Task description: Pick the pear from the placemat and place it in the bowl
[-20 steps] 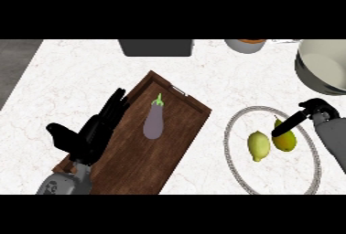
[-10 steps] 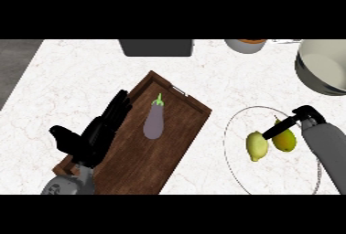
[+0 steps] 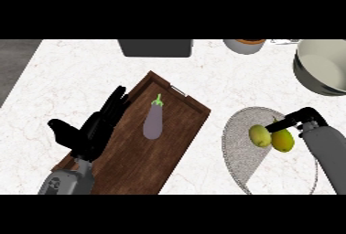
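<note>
While the pear (image 3: 283, 141) still lies on the placemat (image 3: 236, 153), the right hand (image 3: 303, 117) has been drawn in against its top; whether it is gripped cannot be told, so lifting toward the bowl (image 3: 326, 68) remains undone.

Pretty plain setup tbh. The whole thing is basically one big bench (image 3: 81, 68) with a white marble top, faint tan-pink veins running through it. Its left edge runs on a slant, and past it, in the upper left corner, there's a flat dark grey strip (image 3: 13, 57); can't tell if that's floor or something else. Along the far edge of the bench sits a dark grey boxy thing (image 3: 155, 47), cut off at the top, and a bit to the right of it a small round pot (image 3: 245, 45) with something orange inside. Light is flat and even across the marble.
</note>
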